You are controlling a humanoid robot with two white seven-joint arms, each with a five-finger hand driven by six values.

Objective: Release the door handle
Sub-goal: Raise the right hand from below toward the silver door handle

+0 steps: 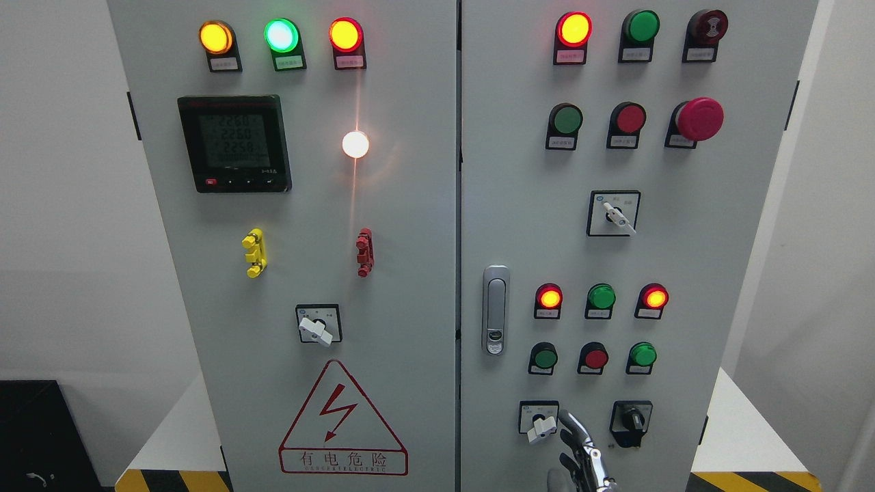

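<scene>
The grey electrical cabinet has two closed doors. A silver door handle (495,311) sits flush and upright on the left edge of the right door (683,260). My right hand (580,444) rises from the bottom edge, below and to the right of the handle and well apart from it. Its metal fingers (573,420) point upward, loosely spread, and hold nothing. They stand just right of a white selector switch (541,427). My left hand is out of view.
The left door (410,273) carries lit lamps, a digital meter (234,143), yellow and red clips, a rotary switch (316,329) and a red warning triangle (342,424). The right door holds lamps, push buttons, a red mushroom stop button (698,118) and a black knob (632,418).
</scene>
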